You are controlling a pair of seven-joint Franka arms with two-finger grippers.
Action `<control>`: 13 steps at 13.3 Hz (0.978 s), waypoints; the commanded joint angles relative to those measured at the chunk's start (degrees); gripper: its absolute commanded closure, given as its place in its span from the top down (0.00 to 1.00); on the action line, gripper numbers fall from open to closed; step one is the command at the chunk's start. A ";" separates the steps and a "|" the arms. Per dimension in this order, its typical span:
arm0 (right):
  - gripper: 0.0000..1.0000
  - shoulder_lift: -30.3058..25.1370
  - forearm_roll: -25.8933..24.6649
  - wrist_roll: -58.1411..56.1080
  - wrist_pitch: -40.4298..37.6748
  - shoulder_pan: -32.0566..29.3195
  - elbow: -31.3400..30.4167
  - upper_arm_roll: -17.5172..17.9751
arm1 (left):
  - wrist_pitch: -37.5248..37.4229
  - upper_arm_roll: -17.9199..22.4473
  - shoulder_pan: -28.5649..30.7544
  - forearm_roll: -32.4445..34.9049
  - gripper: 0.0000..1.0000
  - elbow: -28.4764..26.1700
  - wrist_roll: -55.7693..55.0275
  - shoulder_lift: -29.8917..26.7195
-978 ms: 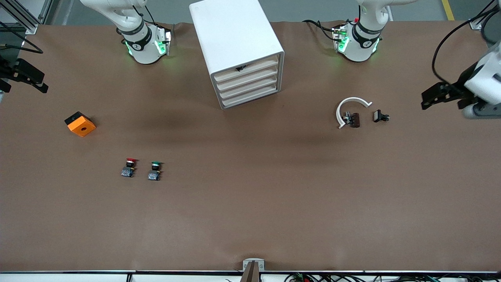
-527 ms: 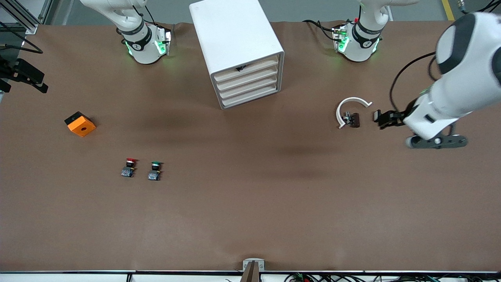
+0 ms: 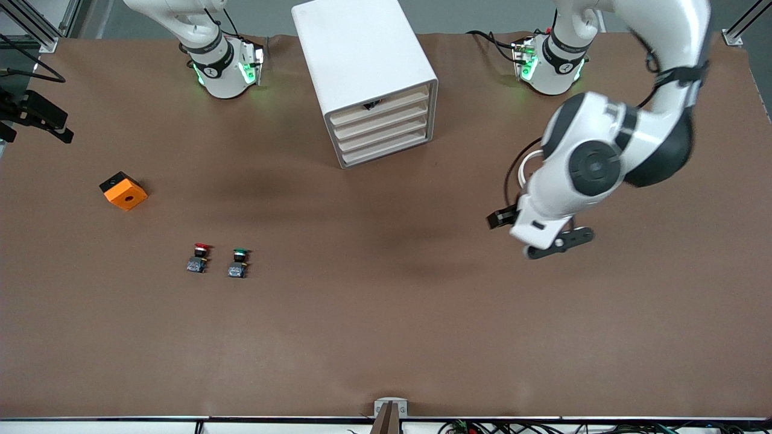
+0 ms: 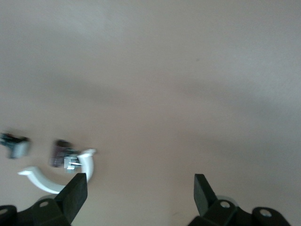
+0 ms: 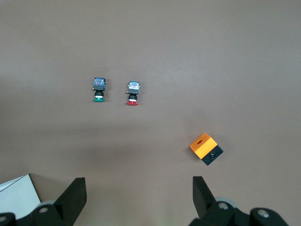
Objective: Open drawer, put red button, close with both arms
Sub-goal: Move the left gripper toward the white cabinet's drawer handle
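While the drawer (image 3: pixel 378 114) sits closed in its cabinet (image 3: pixel 365 78), we see the red button (image 3: pixel 198 257) beside the green one (image 3: pixel 239 263); our left gripper (image 4: pixel 140 193) and right gripper (image 5: pixel 139 195) both hover, jaws apart.

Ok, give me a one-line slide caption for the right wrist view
Open right gripper high over the table, looking down on the red button beside the green button, orange block nearby.

Even overhead light, soft shadows; left wrist view motion-blurred, others sharp.
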 commanded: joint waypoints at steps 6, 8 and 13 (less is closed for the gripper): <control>1.00 0.30 -0.32 0.17 0.14 -1.67 0.43 0.56 | 6.27 0.23 -10.24 -1.13 1.00 1.68 -30.76 10.97; 1.00 0.30 -0.32 0.09 0.14 -1.59 0.43 0.56 | 5.92 0.05 -10.60 -5.06 1.00 1.59 -47.07 12.02; 1.00 1.61 -0.05 0.79 0.40 -1.94 1.04 0.56 | -0.85 0.05 -11.92 -12.27 1.00 1.85 -65.53 12.02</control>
